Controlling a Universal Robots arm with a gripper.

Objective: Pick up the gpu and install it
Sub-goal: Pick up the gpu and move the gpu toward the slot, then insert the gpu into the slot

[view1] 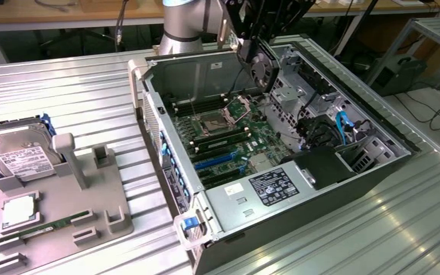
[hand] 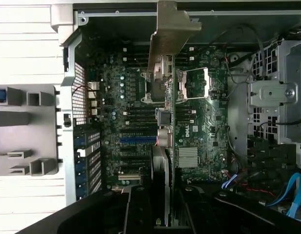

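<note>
While the arm is hanging above the open computer case [view1: 373, 172], the gripper [view1: 252, 41] is gripping the gpu [view1: 262, 67] by its upper edge, fingers closed tight against both faces of the card. In the exterior view the card is hanging straight down from the gripper, held on edge over the far end of the case, clear of the motherboard [view1: 231, 140] beneath it and not seated in any slot. Its round dark fan side is facing the exterior camera.

In the wrist view the gripper [hand: 165, 214] is looking down the length of the gpu [hand: 166, 122], which is showing edge-on as a narrow strip running away from the dark fingers [hand: 138, 209]. Its silver end bracket [hand: 170, 29] is pointing at the case's far wall. The card is hovering over the middle of the motherboard [hand: 199, 126], beside the processor socket [hand: 194, 85].

Well apart from the case, a hard drive [view1: 20, 156] and a memory stick [view1: 48, 228] are sitting on a grey holder tray [view1: 67, 195].
</note>
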